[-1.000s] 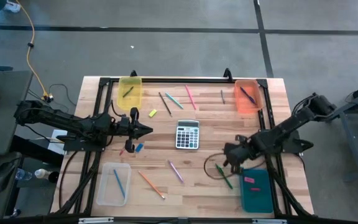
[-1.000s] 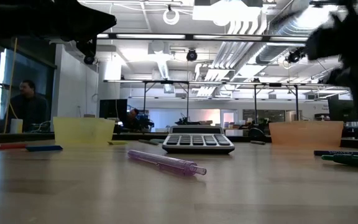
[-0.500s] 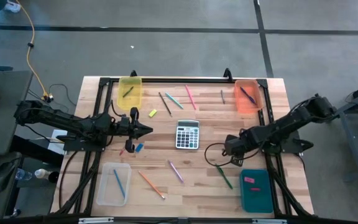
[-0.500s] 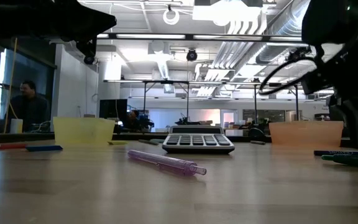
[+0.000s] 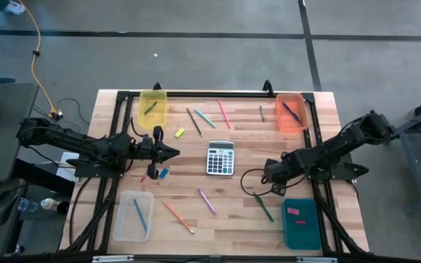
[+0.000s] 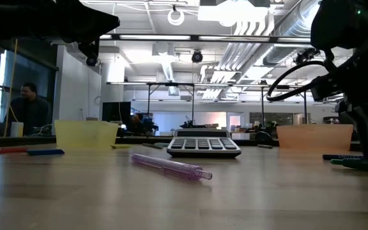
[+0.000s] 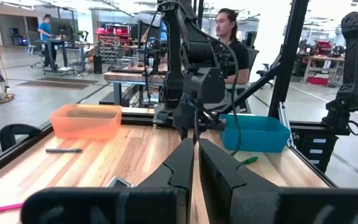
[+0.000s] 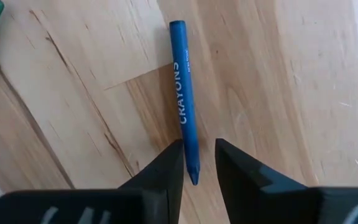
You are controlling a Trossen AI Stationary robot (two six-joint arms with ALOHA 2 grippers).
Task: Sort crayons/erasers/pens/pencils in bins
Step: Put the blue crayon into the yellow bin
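A blue crayon (image 8: 184, 93) lies flat on the wooden table. My right gripper (image 8: 197, 148) points down over it, slightly open, with one finger on each side of the crayon's pointed end and not touching it. In the high view my right gripper (image 5: 270, 177) is right of the grey calculator (image 5: 221, 157) and hides the crayon. A dark green pen (image 5: 263, 207) lies just near of it. My left gripper (image 5: 175, 152) is shut and empty, above the table left of the calculator. The teal bin (image 5: 301, 225) holds a pink eraser.
A yellow bin (image 5: 153, 108) is at the far left, an orange bin (image 5: 291, 114) at the far right and a clear bin (image 5: 134, 216) at the near left. Pens, pencils, a yellow eraser (image 5: 180, 132) and crayons (image 5: 159, 174) lie scattered around the calculator.
My right gripper has come down toward the table and moved slightly toward the far edge, coming over the blue crayon. It is still moving slowly, and its fingers are closing.
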